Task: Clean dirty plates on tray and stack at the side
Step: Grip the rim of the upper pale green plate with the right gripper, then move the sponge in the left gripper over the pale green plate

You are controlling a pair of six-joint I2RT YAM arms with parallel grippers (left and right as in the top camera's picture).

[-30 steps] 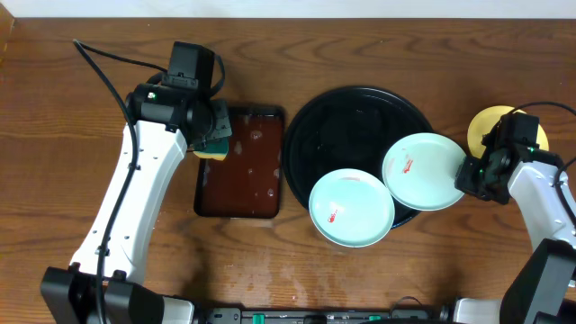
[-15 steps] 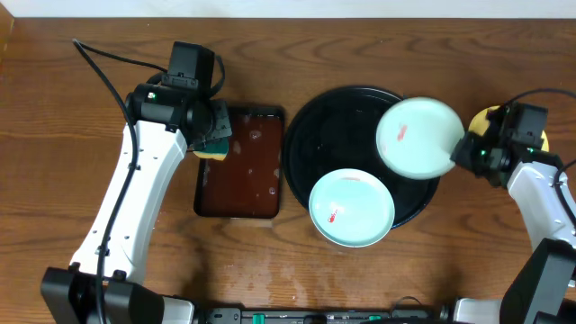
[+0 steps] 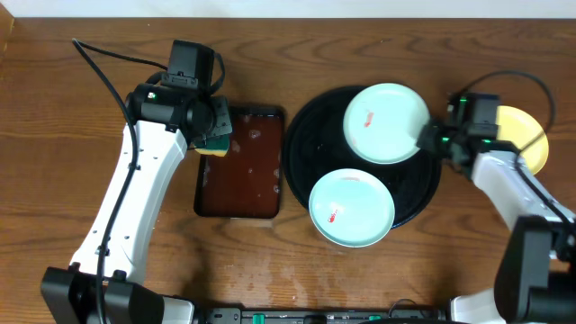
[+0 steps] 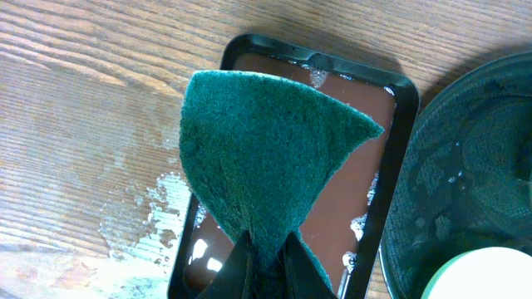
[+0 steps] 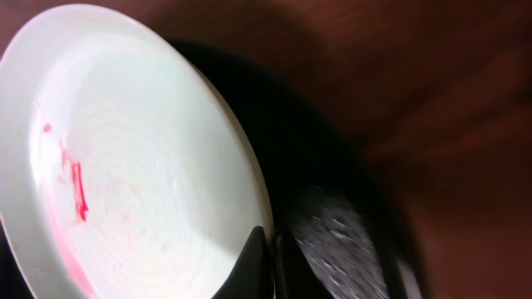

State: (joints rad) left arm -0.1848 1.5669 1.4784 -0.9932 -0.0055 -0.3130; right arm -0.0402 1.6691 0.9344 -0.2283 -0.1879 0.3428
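Right arm [image 3: 500, 173] stretched inward, jaws clamping mint plate [image 3: 385, 123]; left holding sponge [image 4: 266, 158].

The left tool [image 4: 266, 267] pinches the lower tip of a green scouring pad [image 4: 266, 149], which fans out wide above the dark fingers [image 4: 235, 270]. Behind the pad, a rectangular tray [image 4: 405, 124] lies on the wooden surface [image 4: 83, 108] and has a brown bottom [image 4: 357, 158] with pale wet spots on it. A wet patch [image 4: 145, 220] glistens just left of it. At the right, the round black tray [image 4: 474, 166] is beaded with water, and a pale plate [image 4: 486, 278] shows in the bottom corner.
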